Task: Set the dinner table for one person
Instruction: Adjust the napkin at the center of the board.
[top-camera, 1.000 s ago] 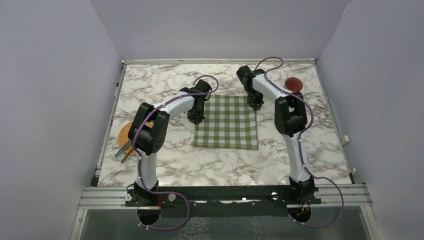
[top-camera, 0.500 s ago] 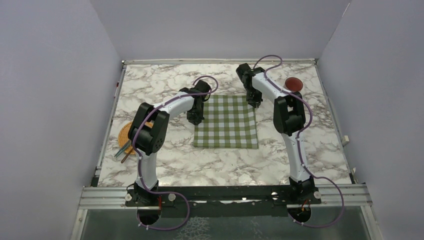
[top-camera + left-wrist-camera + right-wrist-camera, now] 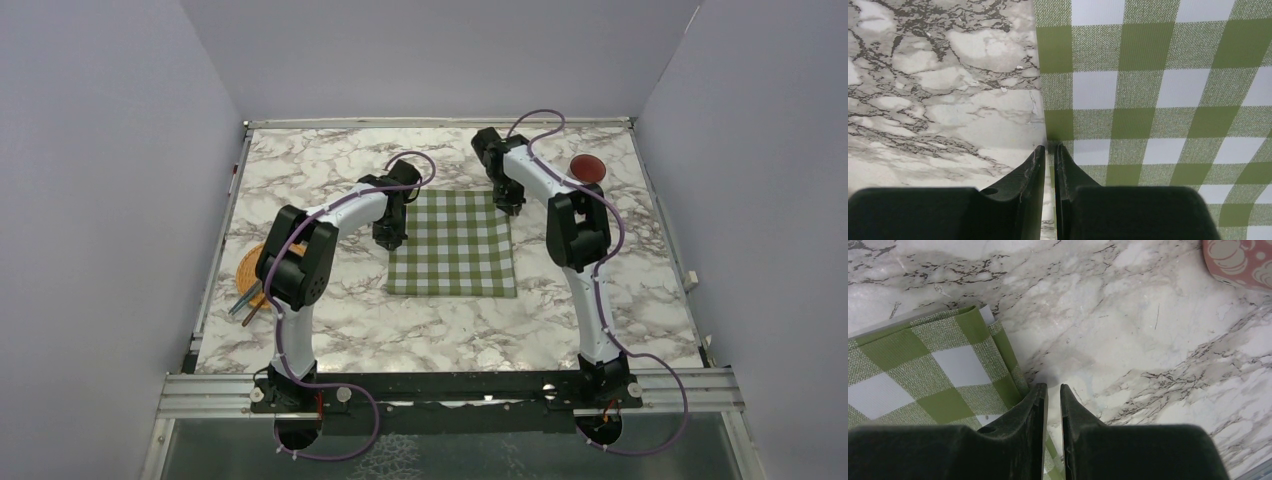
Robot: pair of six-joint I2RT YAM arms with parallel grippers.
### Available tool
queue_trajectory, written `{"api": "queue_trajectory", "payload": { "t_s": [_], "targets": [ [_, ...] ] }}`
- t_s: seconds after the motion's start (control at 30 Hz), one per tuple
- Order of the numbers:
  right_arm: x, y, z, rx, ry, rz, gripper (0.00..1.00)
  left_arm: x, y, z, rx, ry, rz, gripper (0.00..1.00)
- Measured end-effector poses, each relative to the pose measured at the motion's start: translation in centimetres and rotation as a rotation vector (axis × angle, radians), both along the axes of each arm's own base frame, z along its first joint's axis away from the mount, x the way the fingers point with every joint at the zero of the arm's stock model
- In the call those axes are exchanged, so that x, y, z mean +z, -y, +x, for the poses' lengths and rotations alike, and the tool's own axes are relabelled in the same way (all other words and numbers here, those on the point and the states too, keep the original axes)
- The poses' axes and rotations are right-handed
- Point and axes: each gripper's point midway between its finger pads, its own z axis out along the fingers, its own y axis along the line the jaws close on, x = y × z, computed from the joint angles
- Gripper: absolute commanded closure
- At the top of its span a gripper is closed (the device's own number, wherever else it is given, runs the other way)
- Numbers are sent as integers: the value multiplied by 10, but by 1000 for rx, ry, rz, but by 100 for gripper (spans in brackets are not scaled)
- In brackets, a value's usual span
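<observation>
The marble dinner table [image 3: 330, 170] carries a green-and-white checked cloth [image 3: 455, 245] lying flat at its centre. My left gripper [image 3: 390, 236] hangs over the cloth's left edge; in the left wrist view [image 3: 1049, 147] its jaws stand almost together, just above the edge of the cloth [image 3: 1158, 90], holding nothing. My right gripper [image 3: 511, 206] is over the cloth's far right corner; in the right wrist view [image 3: 1053, 386] its jaws stand nearly together over bare marble beside the slightly folded corner of the cloth [image 3: 923, 370].
A round red dish [image 3: 587, 167] sits at the far right and shows in the right wrist view [image 3: 1240, 260]. A woven round mat [image 3: 252, 268] with utensils [image 3: 245, 303] on it lies at the left edge. Walls enclose the table.
My right gripper has drawn back a little toward the far side, still at the cloth's corner. My left gripper has shifted slightly. The cloth has stayed flat.
</observation>
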Motion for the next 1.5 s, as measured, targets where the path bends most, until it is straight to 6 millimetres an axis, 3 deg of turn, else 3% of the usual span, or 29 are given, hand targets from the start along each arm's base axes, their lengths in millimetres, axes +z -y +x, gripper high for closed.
{"api": "queue_trajectory", "payload": {
  "t_s": [0.17, 0.27, 0.4, 0.5, 0.6, 0.8, 0.93, 1.13, 1.3, 1.5],
  "targets": [
    [18, 3, -4, -13, 30, 6, 80, 8, -1, 0, 12, 10, -5, 84],
    [50, 1, -8, -2, 86, 52, 82, 22, 1, 2, 19, 37, -23, 84],
    [95, -11, -18, 41, 173, 179, 99, 49, 7, 4, 14, 90, -79, 85],
    [109, -24, -22, 72, 201, 274, 99, 66, 14, 1, 2, 111, -136, 90],
    [98, -40, -23, 101, 169, 347, 100, 65, 20, -8, -15, 90, -181, 100],
    [44, -63, -28, 135, 22, 430, 99, 41, 29, -35, -39, -8, -255, 100],
    [23, -68, -32, 135, -38, 443, 99, 38, 39, -36, -46, -11, -290, 100],
    [23, -73, -23, 139, -28, 453, 99, 27, 58, -34, -60, -40, -324, 100],
    [23, -71, -18, 134, -21, 433, 100, 14, 67, -45, -62, -101, -342, 100],
    [8, -63, -23, 116, -59, 388, 99, 10, 75, -61, -86, -145, -359, 100]
  ]
}}
